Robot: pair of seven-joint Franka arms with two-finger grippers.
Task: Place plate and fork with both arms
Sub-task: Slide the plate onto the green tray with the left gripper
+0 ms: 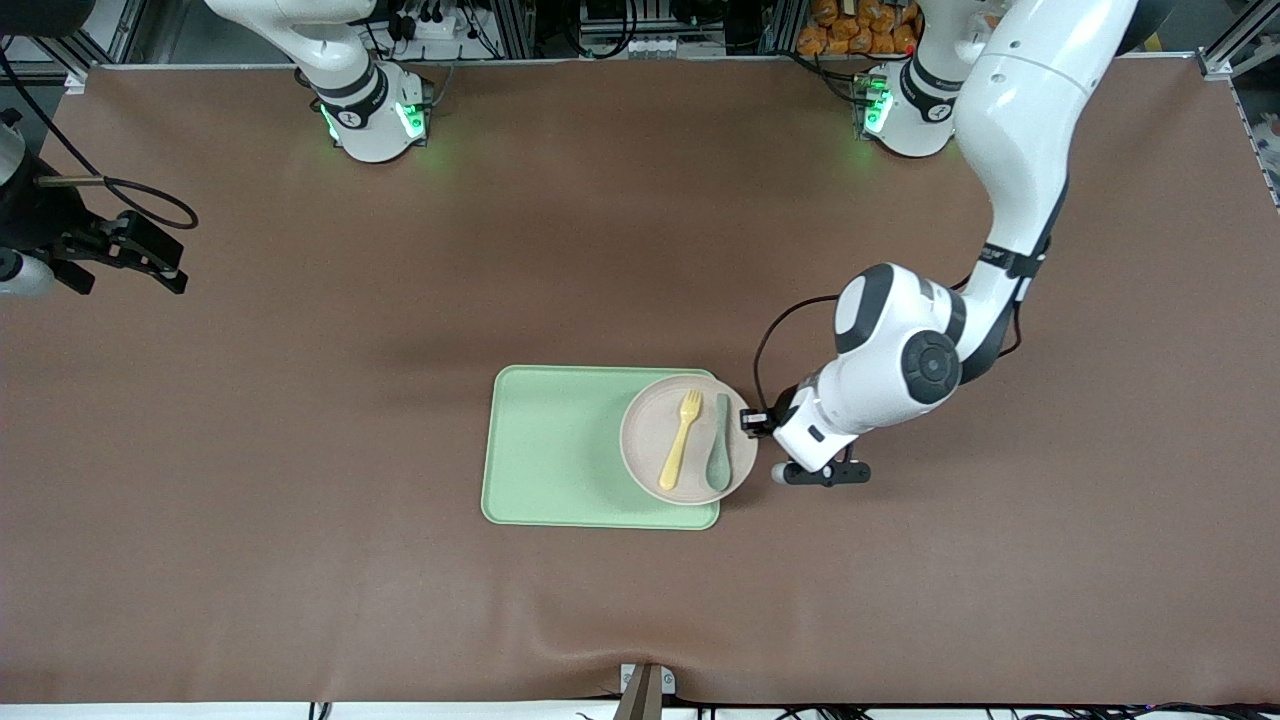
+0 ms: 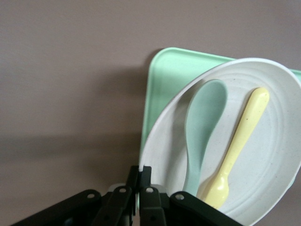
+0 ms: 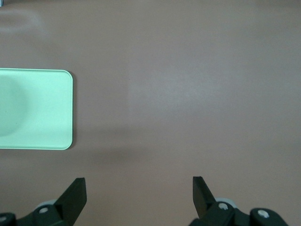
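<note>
Gripping the plate (image 1: 650,440) rim: your left pincer (image 1: 752,422) is clenched on its edge at the left arm's end, fingers (image 2: 141,181) pinched together. Plate is held above the tray (image 1: 550,450), partly past its edge, with fork (image 1: 681,438) and spoon (image 1: 719,443) lying in it. Carry level and slowly, or the cutlery slides. Left arm reaches low, elbow folded, wrist beside the plate. Right pincer (image 1: 150,255) waits released, over bare desk (image 1: 300,560) near the right arm's end.
</note>
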